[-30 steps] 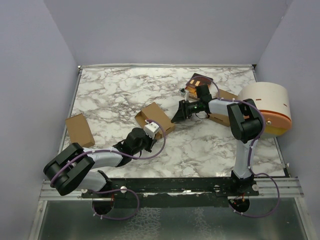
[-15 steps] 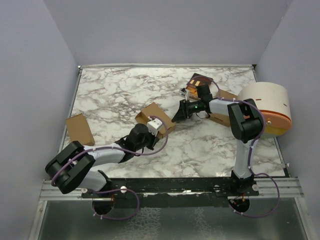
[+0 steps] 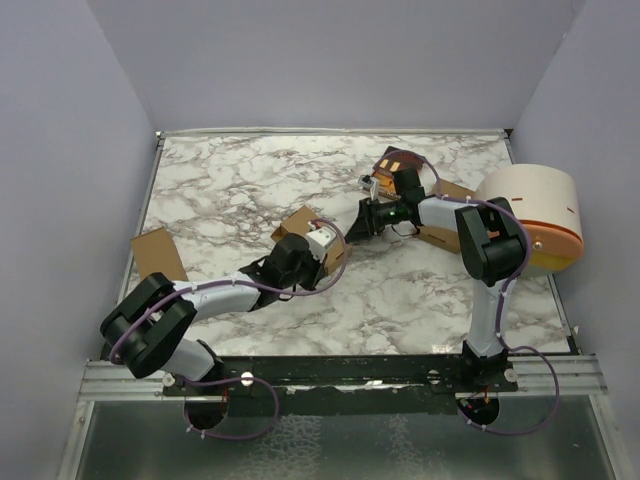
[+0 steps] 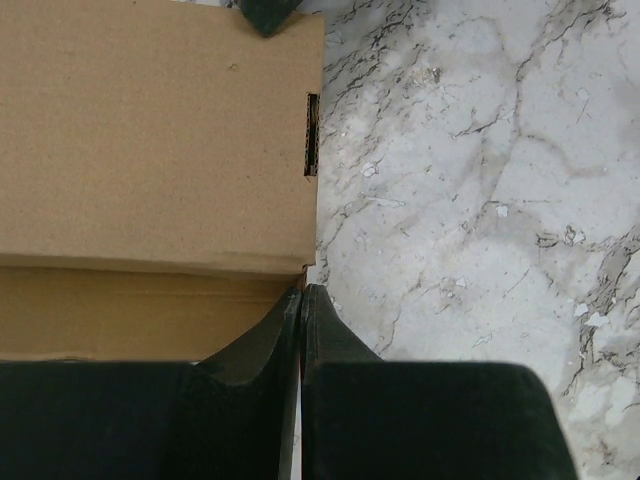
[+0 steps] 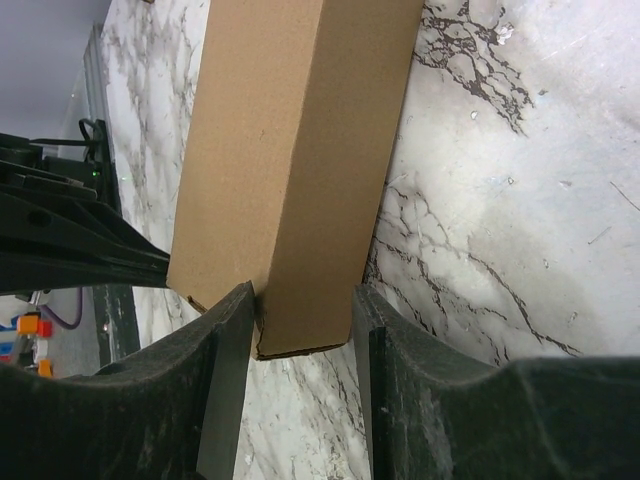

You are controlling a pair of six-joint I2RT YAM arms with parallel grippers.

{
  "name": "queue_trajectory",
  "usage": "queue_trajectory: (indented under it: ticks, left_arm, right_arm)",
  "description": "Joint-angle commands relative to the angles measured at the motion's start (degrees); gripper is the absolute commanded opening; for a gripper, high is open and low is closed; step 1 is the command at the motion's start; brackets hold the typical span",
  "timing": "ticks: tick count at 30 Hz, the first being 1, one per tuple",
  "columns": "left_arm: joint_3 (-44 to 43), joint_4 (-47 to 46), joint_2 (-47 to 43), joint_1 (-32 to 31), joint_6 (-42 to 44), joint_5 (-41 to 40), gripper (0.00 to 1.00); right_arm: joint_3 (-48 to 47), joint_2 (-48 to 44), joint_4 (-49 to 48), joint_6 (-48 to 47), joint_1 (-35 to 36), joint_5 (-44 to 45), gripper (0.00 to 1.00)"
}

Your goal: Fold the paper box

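The paper box [image 3: 305,226] is a folded tan cardboard block lying in the middle of the marble table [image 3: 230,180]. In the right wrist view its near end [image 5: 300,180] sits between the fingers of my right gripper [image 5: 303,310], and both fingers press its sides. My left gripper [image 4: 302,292] is shut with nothing in it. Its tips touch the lower corner of the box's side wall [image 4: 150,130]. From above, the left gripper [image 3: 318,256] meets the box from the near side and the right gripper [image 3: 352,233] from the right.
A flat tan cardboard piece [image 3: 158,258] lies by the table's left edge. A round white drum with an orange band [image 3: 532,215] stands at the right. A dark printed booklet [image 3: 392,165] and more cardboard [image 3: 455,190] lie behind the right arm.
My left arm has reached forward and right, bringing its shut tips up to the box. The right gripper has narrowed slightly on the box's end.
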State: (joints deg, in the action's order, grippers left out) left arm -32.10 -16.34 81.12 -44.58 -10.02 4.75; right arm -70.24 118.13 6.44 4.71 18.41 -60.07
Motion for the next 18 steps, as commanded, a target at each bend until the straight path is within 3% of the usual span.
queue_trajectory:
  ticks: [1,5,13,18]
  left_arm:
    - [-4.04,-1.83,1.04,0.31,-1.01,2.01,0.04]
    - [-5.33,0.09,1.03,0.35,-1.23,2.6,0.11]
    - [-5.74,6.8,-4.31,0.45,-2.08,0.31,0.36]
    - [-6.63,12.2,-8.48,1.18,-3.54,-2.52,0.41]
  right_arm:
    - [-0.02,1.85,2.44,-2.5,1.43,2.99,0.43]
    - [-0.1,1.91,2.61,-2.59,1.38,3.44,0.43]
    - [-0.5,2.06,3.05,-2.95,1.33,3.83,0.43]
    - [-0.66,1.94,3.31,-3.19,1.36,3.5,0.43]
